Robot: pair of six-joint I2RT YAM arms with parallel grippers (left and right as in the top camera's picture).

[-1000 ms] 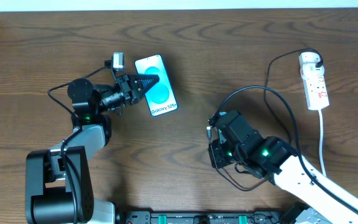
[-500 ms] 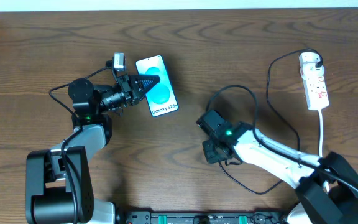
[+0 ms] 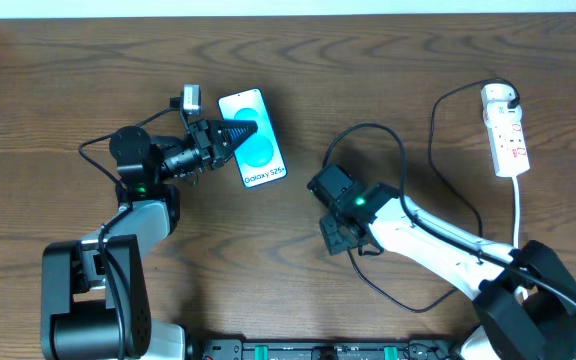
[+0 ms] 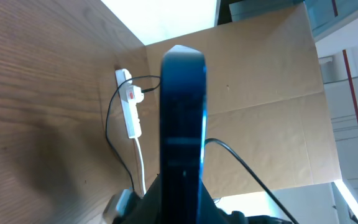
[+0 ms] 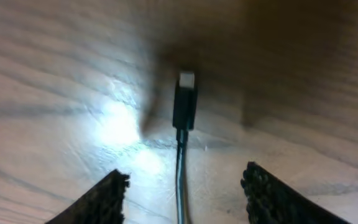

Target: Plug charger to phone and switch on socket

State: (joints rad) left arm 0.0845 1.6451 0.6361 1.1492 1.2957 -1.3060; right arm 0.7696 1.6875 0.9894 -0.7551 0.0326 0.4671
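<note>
Overhead, toward the far edge of the brown wooden table [image 3: 68, 60] and left of its middle: small rectangular smartphone with a bright blue lit screen [image 3: 258, 158], clamped along its left side by the left gripper [image 3: 246, 130], jaws fully closed on it. From the left wrist, seen edge-on as a dark blue slab rising from between the fingers.

Near the far right corner: narrow white power strip with red switch marks [image 3: 506, 135], white plug adapter [image 3: 499, 97] seated at its far end, thick white cord [image 3: 518, 220] trailing toward the near edge. From the adapter, long thin black charger cable [image 3: 368, 127] looping across to the table's middle.

Poised there, nose down: right gripper [image 3: 335, 236]. From the right wrist, jaws partly apart and holding nothing, dark fingertips [image 5: 107, 193] on either side of the cable. Small black connector with a pale metal tip [image 5: 184, 102] lying flat on the wood just ahead, touching neither pad.

Step in hand, judging by this: picking up the charger's connector end. Plugging into the phone not yet done; switching on at the strip also to come. Next move likely calls for reaching slightly forward and down to straddle the connector body rather than the thin cable, then closing squarely to keep the tip straight for the phone's port. Risk: a skewed grip, leaving the tip misaligned.
</note>
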